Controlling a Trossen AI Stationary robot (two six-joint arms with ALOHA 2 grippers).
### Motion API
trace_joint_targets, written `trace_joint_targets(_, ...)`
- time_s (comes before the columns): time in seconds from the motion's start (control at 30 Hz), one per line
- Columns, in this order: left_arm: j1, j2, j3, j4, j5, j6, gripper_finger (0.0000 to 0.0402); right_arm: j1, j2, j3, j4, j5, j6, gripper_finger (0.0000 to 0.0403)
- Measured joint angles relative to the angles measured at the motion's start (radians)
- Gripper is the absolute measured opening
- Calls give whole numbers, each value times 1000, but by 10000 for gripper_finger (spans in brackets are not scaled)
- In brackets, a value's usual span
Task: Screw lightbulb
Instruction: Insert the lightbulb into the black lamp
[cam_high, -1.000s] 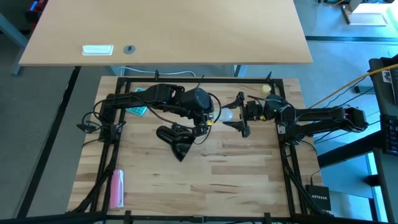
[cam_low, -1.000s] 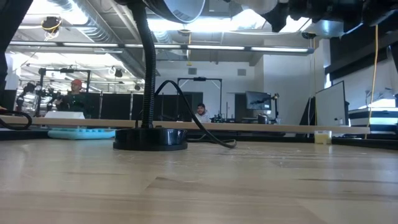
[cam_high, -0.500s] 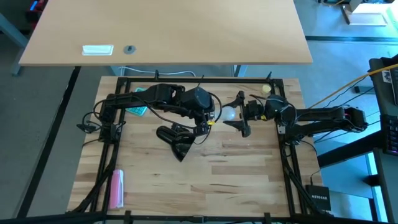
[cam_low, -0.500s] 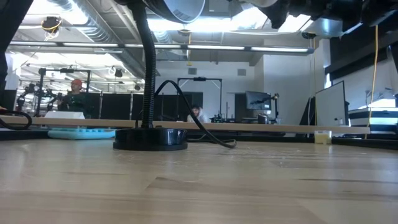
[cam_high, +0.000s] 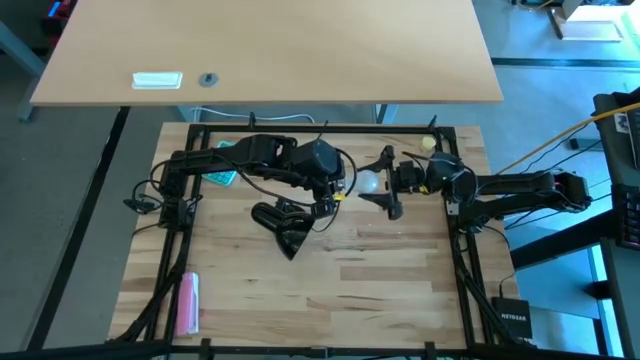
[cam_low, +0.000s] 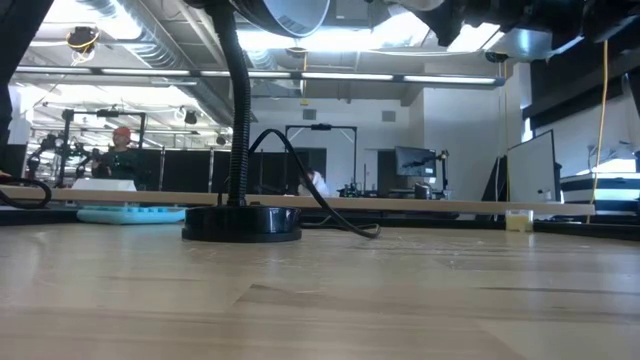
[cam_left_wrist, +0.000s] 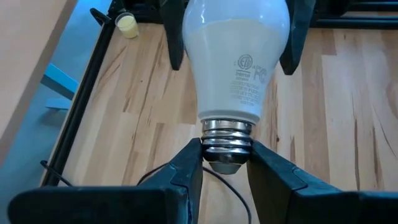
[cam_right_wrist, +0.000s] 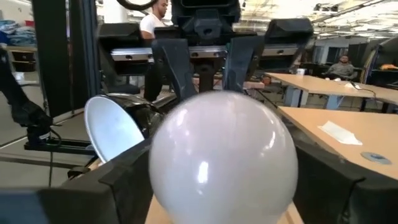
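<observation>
The white frosted lightbulb (cam_high: 368, 183) hangs in the air above the middle of the table, between my two grippers. My left gripper (cam_high: 343, 190) comes from the table's left and is shut on the bulb's metal base. My right gripper (cam_high: 386, 185) comes from the right. It is open, and its fingers (cam_left_wrist: 175, 37) stand on either side of the bulb's globe (cam_right_wrist: 221, 155). The black lamp stands by its round base (cam_high: 270, 213) on the table below the left arm. Its shade (cam_high: 293, 240) is bent toward the near edge. My left gripper pinches the bulb's threaded metal base (cam_left_wrist: 227, 138) between its two fingers, at the end away from the globe. The fingers slant down from the table's left. The bulb sticks out beyond them toward the right arm, clear of table and lamp. My right gripper's fingers lie close beside the globe's widest part (cam_left_wrist: 273, 37); I cannot tell whether they touch it.
A small pale yellow cup (cam_high: 428, 143) sits at the far right corner. A teal tray (cam_high: 222, 175) lies under the left arm, and a pink object (cam_high: 187, 303) lies near the front left. The lamp's cord (cam_low: 330, 215) trails behind its base. People show in the room beyond.
</observation>
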Motion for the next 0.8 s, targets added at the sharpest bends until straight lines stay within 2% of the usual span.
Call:
trace_joint_targets(0.1, 0, 0, 0, 2, 0, 0, 93, 0, 8, 0, -4, 0, 0, 341)
trace_joint_targets(0.2, 0, 0, 0, 7, 0, 2, 93, 0, 14, 0, 4, 0, 0, 344)
trace_joint_targets(0.4, 0, 0, 0, 15, 0, 8, 93, 1, 46, 0, 71, -36, -22, 314)
trace_joint_targets(0.8, 0, 0, 0, 15, 1, 17, 93, 0, 46, 0, 105, -27, -26, 274)
